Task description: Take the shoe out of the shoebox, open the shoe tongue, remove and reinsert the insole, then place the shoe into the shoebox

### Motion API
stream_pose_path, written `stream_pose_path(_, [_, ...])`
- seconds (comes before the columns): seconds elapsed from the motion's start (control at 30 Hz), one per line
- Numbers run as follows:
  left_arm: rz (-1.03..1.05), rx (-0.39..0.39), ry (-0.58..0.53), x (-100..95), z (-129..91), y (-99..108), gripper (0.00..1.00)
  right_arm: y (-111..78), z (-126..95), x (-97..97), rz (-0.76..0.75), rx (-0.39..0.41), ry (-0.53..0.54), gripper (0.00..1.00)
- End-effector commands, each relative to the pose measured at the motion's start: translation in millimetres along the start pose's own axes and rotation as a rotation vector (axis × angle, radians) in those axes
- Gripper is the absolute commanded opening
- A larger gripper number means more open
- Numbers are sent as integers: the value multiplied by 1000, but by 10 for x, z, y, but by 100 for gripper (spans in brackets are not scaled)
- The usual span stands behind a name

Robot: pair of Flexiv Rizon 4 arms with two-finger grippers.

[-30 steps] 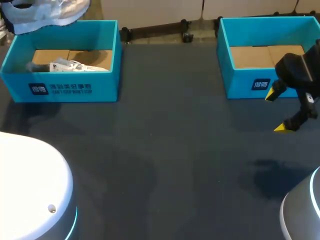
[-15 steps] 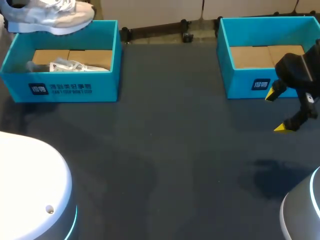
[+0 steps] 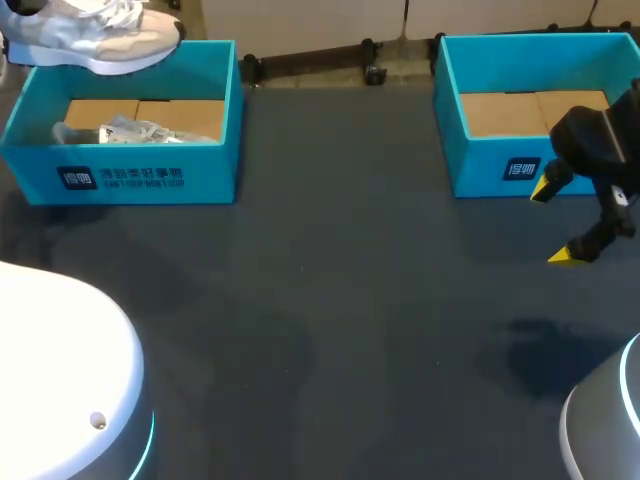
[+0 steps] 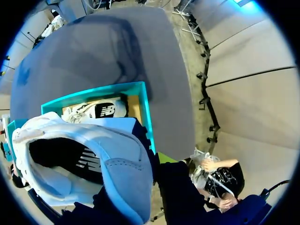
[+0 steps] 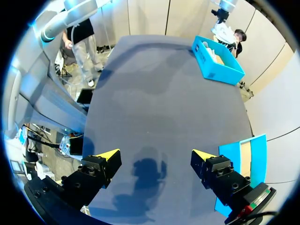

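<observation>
Head view: shoe (image 3: 95,35), upper left, above box (image 3: 140,178) bearing white front print. Right pincer (image 3: 555,222), right edge: open, empty. Left pincer (image 4: 164,164): holding shoe.

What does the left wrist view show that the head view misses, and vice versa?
Left wrist only: the dark opening of the shoe, seen close up. Head only: the inside of the right shoebox and the open right gripper in front of it. Both: the shoe raised over the left shoebox, with a second shoe inside.
</observation>
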State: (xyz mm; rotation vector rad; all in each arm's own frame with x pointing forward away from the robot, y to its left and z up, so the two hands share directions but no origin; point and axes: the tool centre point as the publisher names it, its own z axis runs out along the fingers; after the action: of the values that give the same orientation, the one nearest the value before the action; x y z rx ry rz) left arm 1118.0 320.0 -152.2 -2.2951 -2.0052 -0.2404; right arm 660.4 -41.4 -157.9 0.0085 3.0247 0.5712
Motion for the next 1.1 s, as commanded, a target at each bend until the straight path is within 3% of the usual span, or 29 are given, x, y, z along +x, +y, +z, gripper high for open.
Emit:
stream_pose_path(0.03, [-3,-7,-1,-45,27,-13,0,12,8,-25,0,3,5,100])
stream_pose_path(0.43, [-80,-21,-17,-181,251,76,0,12,8,-25,0,3,5,100])
stream_pose_path(1.1, [-210,-16,-29,-190,584,298,0,12,8,-25,0,3,5,100])
